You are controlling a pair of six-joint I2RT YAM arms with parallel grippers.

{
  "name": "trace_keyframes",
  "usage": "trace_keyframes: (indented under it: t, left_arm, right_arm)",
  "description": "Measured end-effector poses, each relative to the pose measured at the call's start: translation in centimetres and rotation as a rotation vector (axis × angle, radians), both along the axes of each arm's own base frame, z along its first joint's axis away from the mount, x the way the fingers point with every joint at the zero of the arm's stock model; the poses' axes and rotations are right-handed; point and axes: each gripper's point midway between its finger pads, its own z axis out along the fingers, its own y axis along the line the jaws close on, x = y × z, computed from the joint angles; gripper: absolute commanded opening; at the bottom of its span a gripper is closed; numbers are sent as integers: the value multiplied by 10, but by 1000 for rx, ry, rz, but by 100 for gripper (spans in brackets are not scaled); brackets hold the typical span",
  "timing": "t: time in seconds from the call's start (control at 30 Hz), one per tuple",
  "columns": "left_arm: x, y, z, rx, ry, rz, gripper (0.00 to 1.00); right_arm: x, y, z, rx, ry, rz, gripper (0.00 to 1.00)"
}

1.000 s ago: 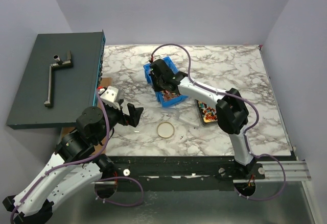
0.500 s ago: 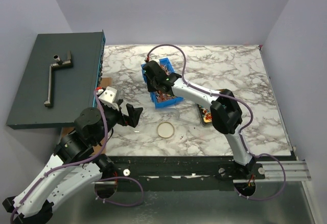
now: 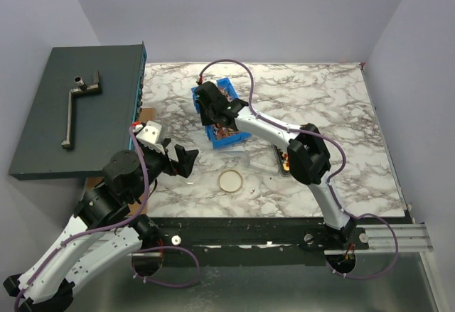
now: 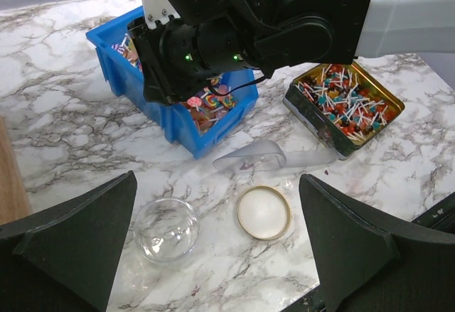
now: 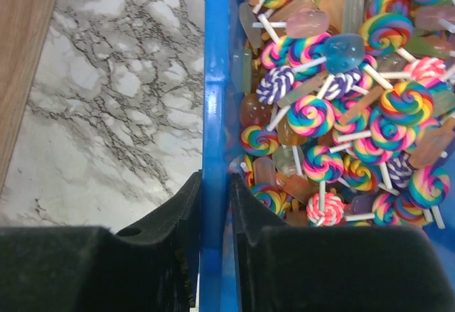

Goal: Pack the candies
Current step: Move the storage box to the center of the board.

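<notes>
Right gripper (image 5: 215,184): jaws nearly closed, one finger (image 5: 178,219) outside and the other inside the long wall of the blue bin (image 5: 215,77). The wall fills the gap between them, and both fingers appear to be in contact with it. From the views it cannot be told whether the bin is lifted off the table (image 4: 64,134) or resting on it.

Candies (image 5: 341,113): swirl lollipops on white sticks mixed with flat translucent pieces. They lie heaped in the bin, directly beside the inner finger and ahead of it. The nearest ones touch or almost touch that finger.

A second lot of candies fills an open rectangular tin (image 4: 313,128). In the top view the tin sits to the right of the right gripper, partly under that arm's forearm and just beside the bin's near end.

Left gripper (image 4: 217,180): jaws at full spread, nothing held, hanging above the table's near edge. The following are seen from its wrist camera:
- A clear bowl (image 4: 166,229) below, toward the one finger.
- A round gold lid (image 4: 263,212) below, about midway between the fingers.
- A clear scoop (image 4: 250,157) just ahead of the lid.
- The bin farther ahead, and the tin ahead toward the other finger.
</notes>
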Motion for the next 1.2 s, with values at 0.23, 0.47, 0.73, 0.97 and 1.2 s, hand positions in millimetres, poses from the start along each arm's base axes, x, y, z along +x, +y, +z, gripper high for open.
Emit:
trace_keyframes:
  t: [0.23,0.47,0.73,0.97,1.2]
  left_arm:
    - [0,0,0,0,0,0,99]
    - [0,0,0,-1,1,0,99]
    - [0,-1,0,-3,2,-2,99]
    - [0,-1,0,-6,4,-1,99]
    - [-1,-1,0,-7,3,-2,99]
  right_arm:
    - [1,7,10,56,-16,21,53]
    - [-18,-20,39,65,-44,7,55]
    - [-49,-86,76,53,-114,-70,55]
    - [-66,-135,77,-5,-118,-136,55]
    - [-82,-175,63,-80,-77,-199,55]
